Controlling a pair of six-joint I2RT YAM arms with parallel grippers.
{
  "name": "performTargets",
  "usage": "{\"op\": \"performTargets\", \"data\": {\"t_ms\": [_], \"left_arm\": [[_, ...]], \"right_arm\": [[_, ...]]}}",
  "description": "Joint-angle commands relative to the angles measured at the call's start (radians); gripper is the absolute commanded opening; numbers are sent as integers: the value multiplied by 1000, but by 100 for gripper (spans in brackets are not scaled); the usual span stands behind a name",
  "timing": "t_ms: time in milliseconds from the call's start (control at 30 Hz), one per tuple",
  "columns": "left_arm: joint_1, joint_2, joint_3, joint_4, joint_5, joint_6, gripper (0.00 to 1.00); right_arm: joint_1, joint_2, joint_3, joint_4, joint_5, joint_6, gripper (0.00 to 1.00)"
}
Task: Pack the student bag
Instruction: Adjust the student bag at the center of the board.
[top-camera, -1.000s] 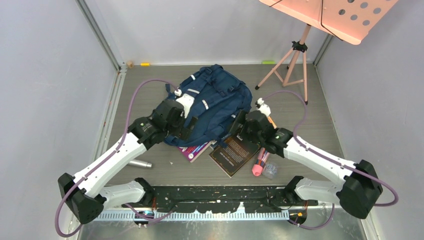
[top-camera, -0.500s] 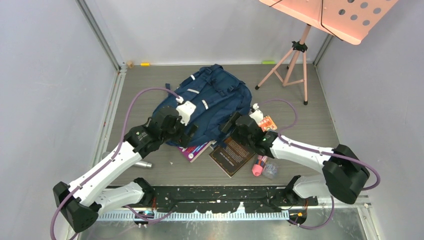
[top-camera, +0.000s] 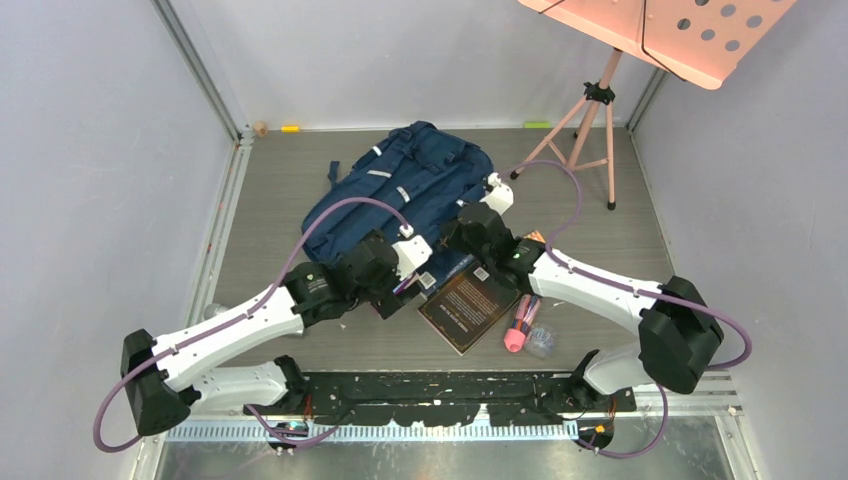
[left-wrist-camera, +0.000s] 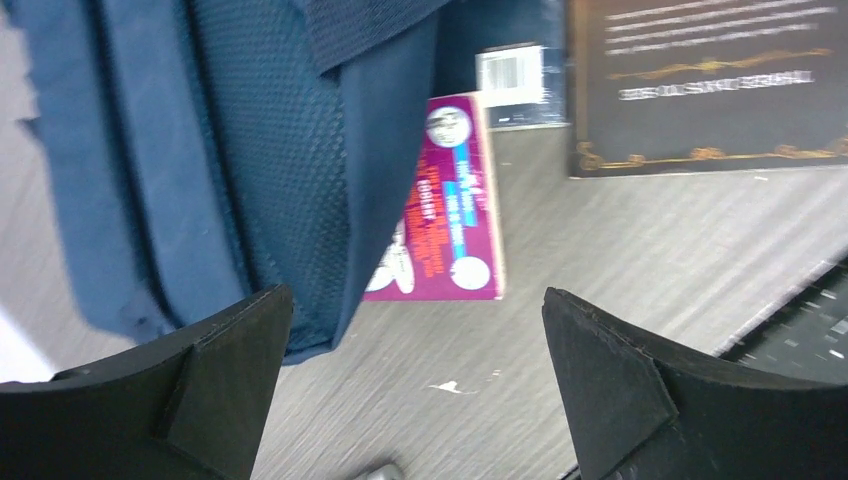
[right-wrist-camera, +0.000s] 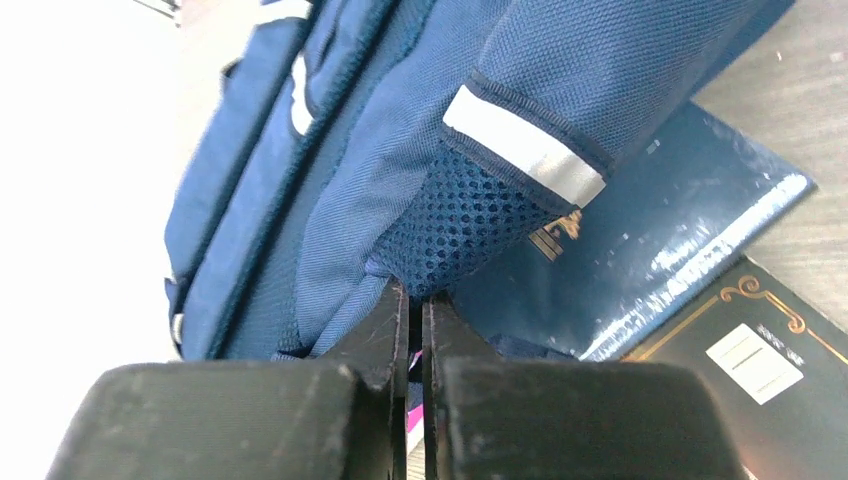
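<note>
A silver cylinder (top-camera: 212, 311) lies well off the near-left side of the student bag (top-camera: 405, 180), partly hidden by the left arm (top-camera: 230, 330). The bag rests on the grey table (top-camera: 275, 190). It is navy blue woven fabric with short pale reflective stripes across its panels and a strap end poking out on its left. In the right wrist view one such stripe edges a dark mesh pocket on its side.

The left gripper (top-camera: 403, 291) hangs over the bag's near edge, its fingers (left-wrist-camera: 220, 380) spread wide with nothing between them. Under it a magenta book (left-wrist-camera: 450, 220) sticks out from beneath that edge.

The right gripper (top-camera: 455, 238) is at the bag's near-right corner. Its fingers (right-wrist-camera: 385, 330) are pressed to a sliver on the mesh fabric, and the corner is held up off a dark blue book (right-wrist-camera: 650, 250) lying below it.

Just near-right of the bag lies a black book with gold print (top-camera: 468, 308). A pink object (top-camera: 517, 335) lies past it, farther from the bag. A pink music stand (top-camera: 590, 130) stands to the bag's right.
</note>
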Motion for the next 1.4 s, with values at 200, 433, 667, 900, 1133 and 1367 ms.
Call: {"op": "performTargets", "data": {"t_ms": [200,433,667,900,1133,1367], "left_arm": [[-1,36,-14,36,-355,-4,100],[0,88,-4,100,-224,-21,100],[76,257,83,174,-177,-33,100],[117,326,186,210,-202,-8,0],[150,322,384,222,-198,66,0],[152,349,602,136,-101,21,0]], "right_arm": [[-4,-144,85,84,77,-84,0],[-4,-181,84,91,53,-90,1],[-4,-217,71,93,55,-111,0],[-4,-251,60,61,77,-165,0],[-25,-254,143,-15,155,-394,0],[-48,-234,373,-109,139,-638,0]]}}
